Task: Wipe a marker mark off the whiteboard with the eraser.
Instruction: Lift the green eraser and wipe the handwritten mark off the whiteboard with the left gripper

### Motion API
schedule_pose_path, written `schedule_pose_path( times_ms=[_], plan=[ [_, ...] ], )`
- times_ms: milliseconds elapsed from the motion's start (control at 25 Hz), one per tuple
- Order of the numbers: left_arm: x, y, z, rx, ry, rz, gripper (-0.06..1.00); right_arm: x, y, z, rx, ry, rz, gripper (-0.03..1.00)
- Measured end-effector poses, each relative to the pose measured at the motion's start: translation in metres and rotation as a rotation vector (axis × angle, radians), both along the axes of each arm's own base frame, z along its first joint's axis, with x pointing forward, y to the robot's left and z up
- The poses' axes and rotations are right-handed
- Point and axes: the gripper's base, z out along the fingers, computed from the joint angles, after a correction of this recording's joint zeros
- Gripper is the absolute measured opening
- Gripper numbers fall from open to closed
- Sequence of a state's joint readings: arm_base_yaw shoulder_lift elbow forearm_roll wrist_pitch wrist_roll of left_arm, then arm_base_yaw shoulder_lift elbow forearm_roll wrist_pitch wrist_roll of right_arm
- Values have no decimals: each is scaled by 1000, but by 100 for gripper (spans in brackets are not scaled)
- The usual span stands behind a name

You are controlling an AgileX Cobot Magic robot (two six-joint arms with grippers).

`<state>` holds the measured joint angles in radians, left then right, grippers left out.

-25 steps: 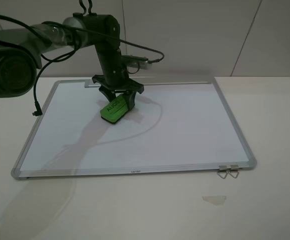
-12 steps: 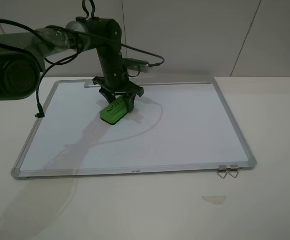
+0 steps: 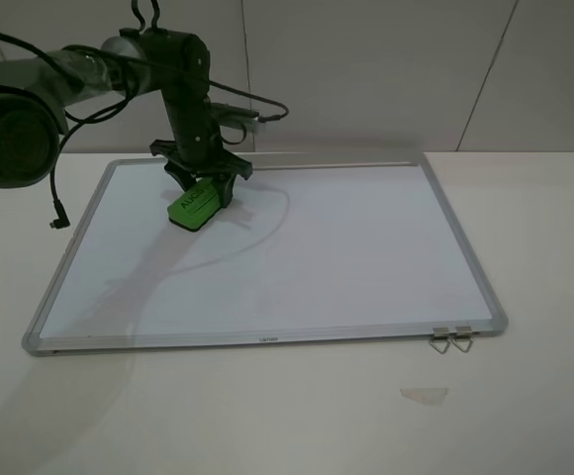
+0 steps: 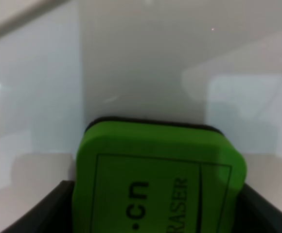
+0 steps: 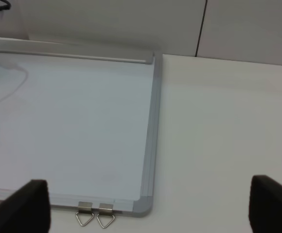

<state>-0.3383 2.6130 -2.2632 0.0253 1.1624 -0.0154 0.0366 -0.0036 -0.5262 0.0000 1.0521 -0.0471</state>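
White tabletop, plain wall behind. Left gripper (image 3: pixel 200 196) clamped on eraser (image 3: pixel 192 209), which sits on whiteboard (image 3: pixel 267 338) at 10 o'clock, near far edge. No mark visible anywhere: either wiped or under the eraser, can't tell. Right gripper (image 5: pixel 153 208) fingers apart, empty, held up off the table.

Left end effector (image 3: pixel 203 193) angled down, clamped on eraser (image 3: pixel 192 207), right end effector (image 5: pixel 150 206) seemingly spread wide
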Motion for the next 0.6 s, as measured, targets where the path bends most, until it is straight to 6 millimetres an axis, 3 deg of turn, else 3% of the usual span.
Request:
schedule_pose_path(
  times_ms=[160, 280, 480, 600],
  plan=[
    [7, 27, -1, 0, 22, 62, 61, 0, 0, 0, 0, 0, 0, 82],
    [8, 32, -1, -16, 29, 79, 61, 0, 0, 0, 0, 0, 0, 82],
    [7, 28, -1, -64, 36, 88, 61, 0, 0, 0, 0, 0, 0, 82],
    [3, 8, 0, -132, 40, 45, 61, 0, 0, 0, 0, 0, 0, 82]
  ],
)
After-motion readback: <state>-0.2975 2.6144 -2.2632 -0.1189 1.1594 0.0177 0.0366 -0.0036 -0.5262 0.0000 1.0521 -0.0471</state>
